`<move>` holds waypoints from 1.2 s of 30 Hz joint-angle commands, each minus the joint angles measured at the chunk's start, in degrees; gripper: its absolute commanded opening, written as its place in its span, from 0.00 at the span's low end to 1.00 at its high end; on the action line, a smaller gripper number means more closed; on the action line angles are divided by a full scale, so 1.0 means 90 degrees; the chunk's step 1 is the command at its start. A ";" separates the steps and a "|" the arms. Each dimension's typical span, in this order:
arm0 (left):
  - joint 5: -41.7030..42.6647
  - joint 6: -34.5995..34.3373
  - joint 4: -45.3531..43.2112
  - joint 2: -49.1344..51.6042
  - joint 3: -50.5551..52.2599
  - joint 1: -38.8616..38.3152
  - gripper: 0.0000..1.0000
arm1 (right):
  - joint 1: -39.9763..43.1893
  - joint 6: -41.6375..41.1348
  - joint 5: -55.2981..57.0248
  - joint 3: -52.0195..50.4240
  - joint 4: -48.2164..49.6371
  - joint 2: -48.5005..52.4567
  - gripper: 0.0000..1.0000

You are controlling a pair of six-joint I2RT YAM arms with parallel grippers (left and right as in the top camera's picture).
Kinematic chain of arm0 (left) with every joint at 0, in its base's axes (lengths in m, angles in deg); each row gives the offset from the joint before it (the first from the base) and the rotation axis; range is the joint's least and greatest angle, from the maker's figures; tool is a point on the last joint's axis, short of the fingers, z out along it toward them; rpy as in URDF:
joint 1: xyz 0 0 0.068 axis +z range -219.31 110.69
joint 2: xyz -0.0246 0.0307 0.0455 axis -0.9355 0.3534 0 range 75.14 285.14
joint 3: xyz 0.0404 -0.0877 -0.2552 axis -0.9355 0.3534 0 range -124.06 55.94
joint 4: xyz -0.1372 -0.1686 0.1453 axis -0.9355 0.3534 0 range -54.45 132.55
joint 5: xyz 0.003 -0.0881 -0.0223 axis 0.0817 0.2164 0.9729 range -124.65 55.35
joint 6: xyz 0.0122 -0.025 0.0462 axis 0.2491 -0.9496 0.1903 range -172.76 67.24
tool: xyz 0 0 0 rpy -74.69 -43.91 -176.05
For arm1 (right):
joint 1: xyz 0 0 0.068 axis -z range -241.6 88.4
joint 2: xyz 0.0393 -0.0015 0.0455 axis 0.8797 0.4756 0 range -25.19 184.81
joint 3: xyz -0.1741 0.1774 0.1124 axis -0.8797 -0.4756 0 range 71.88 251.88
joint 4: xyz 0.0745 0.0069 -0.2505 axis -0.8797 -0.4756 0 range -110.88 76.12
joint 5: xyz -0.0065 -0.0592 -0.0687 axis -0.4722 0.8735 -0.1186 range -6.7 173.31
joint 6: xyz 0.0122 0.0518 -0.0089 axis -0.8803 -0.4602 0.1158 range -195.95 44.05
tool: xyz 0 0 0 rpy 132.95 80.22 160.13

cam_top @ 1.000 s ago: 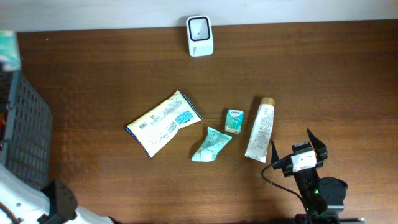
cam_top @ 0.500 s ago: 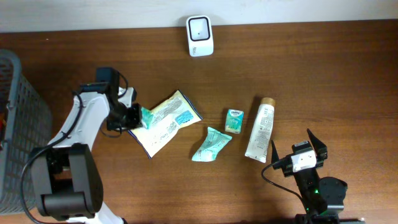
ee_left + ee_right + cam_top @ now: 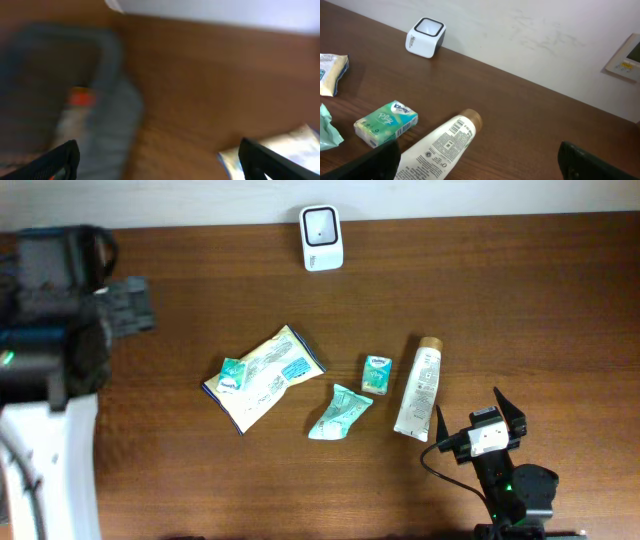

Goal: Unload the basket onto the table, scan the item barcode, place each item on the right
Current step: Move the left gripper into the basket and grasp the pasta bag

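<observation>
Brown wooden table (image 3: pixel 560 300); scanner (image 3: pixel 321 237) at its far edge. Pouch (image 3: pixel 270 375), small green packet (image 3: pixel 233 375) on its left end, sachet (image 3: pixel 339 412), box (image 3: pixel 376 374) and tube (image 3: pixel 420 387) lie mid-table, well apart from the scanner. Left gripper (image 3: pixel 159 150) and right gripper (image 3: pixel 467 402) stand spread wide, holding nothing. Judgement: no item is presented, so the scan is outstanding.

Quick headcount of what's on the table (image 3: pixel 560 300): six loose things total. One white scanner (image 3: pixel 321 237) at the far edge. One big cream pouch (image 3: pixel 272 380). Two teal ones: a small teal packet (image 3: pixel 233 376) lying on the pouch's left end and a crumpled teal packet (image 3: pixel 340 412). One little green tissue pack (image 3: pixel 376 373). One white tube (image 3: pixel 418 392) with a gold cap. Plus one grey basket (image 3: pixel 117 120), super blurry.
</observation>
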 commanded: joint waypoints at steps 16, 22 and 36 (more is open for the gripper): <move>0.1496 0.1950 -0.0923 0.2737 0.0814 0.5365 0.99 | 0.0036 -0.0029 0.0027 -0.0056 -0.0005 -0.0017 0.99; 0.1090 0.2795 -0.2999 0.2968 0.2674 0.5656 0.99 | 0.0036 -0.0029 0.0027 -0.0056 -0.0005 -0.0017 0.99; 0.1926 0.2977 -0.3818 0.4262 0.2858 0.6278 0.02 | 0.0036 -0.0029 0.0027 -0.0056 -0.0002 -0.0017 0.99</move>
